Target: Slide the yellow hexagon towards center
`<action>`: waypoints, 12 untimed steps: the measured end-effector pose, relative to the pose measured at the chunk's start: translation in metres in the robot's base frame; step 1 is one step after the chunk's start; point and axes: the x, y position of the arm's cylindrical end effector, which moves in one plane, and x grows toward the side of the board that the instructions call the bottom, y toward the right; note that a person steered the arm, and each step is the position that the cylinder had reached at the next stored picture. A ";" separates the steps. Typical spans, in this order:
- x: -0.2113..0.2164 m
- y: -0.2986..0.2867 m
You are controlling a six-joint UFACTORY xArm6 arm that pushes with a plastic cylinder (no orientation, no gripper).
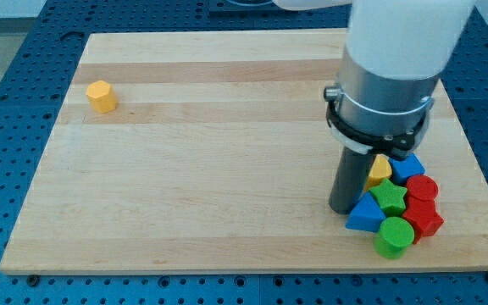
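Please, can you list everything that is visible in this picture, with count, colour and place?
yellow hexagon: 1, yellow, alone near the board's top-left corner
yellow block: 1, yellow, shape unclear, top of the cluster at the view's lower right
blue blocks: 2, blue, cluster's top and left
green star: 1, green, cluster's middle
green cylinder: 1, green, cluster's bottom
red blocks: 2, red, cluster's right
board: 1, light wood
my tip: dark rod, at the cluster's left edge, far from the hexagon
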 end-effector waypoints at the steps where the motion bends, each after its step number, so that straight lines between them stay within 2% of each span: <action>1: -0.002 -0.018; 2: -0.024 -0.084; 3: -0.069 -0.160; 6: -0.252 -0.357; 7: -0.261 -0.413; 8: -0.253 -0.414; 10: -0.200 -0.388; 12: -0.170 -0.269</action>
